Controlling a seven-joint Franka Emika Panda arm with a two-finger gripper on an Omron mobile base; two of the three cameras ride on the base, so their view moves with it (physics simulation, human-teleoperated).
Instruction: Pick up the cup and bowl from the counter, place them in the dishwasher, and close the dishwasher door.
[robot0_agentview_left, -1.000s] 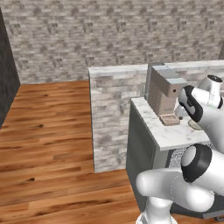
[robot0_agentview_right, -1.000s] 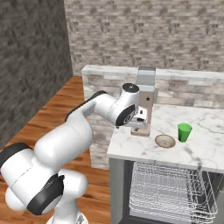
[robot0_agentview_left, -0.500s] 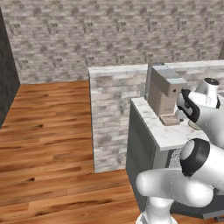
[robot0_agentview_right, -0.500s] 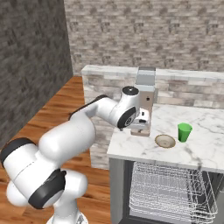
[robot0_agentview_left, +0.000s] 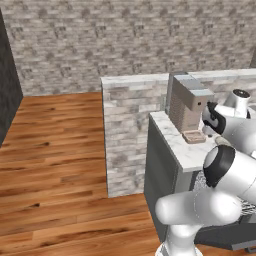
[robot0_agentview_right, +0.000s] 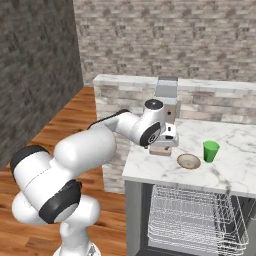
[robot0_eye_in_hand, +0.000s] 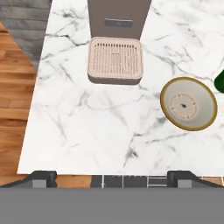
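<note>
You see the white Franka arm (robot0_agentview_right: 90, 150) rise from the lower left of the right base view, bend at a big elbow and reach rightward across mid-frame, its wrist ending just in front of the boxy grey-and-tan coffee machine (robot0_agentview_right: 166, 102). The two-finger gripper (robot0_eye_in_hand: 113, 177) hangs above the white-and-grey marbled stone counter (robot0_agentview_right: 230, 165), pointing down at it; in the hand view its two dark fingertips (robot0_eye_in_hand: 41, 177) stand far apart at the bottom corners, spread wide with nothing between them.

In the right base view you find the small bright green cup (robot0_agentview_right: 210, 151) standing upright right of centre, with the small round tan-beige bowl (robot0_agentview_right: 188, 161) just beside it to its left, the two apart. Below the slab, the pull-out silver wire rack (robot0_agentview_right: 192, 222) of the dark grey dishwasher (robot0_agentview_right: 135, 220) sits drawn out at the bottom of the frame.

The hand view gives you what the base views do not: the machine's tan square slotted tray (robot0_eye_in_hand: 115, 60) at upper centre, the bowl (robot0_eye_in_hand: 188, 104) seen from above at the right, its inside pale, and a sliver of the cup (robot0_eye_in_hand: 219, 82) at the right edge.

In the left base view the arm's own body (robot0_agentview_left: 220, 195) fills the lower right and hides most of the counter (robot0_agentview_left: 180, 147); there you see the machine (robot0_agentview_left: 187, 105) side on, and the stone-brick ledge (robot0_agentview_left: 132, 135) left of it, over the wooden floor (robot0_agentview_left: 55, 165)
</note>
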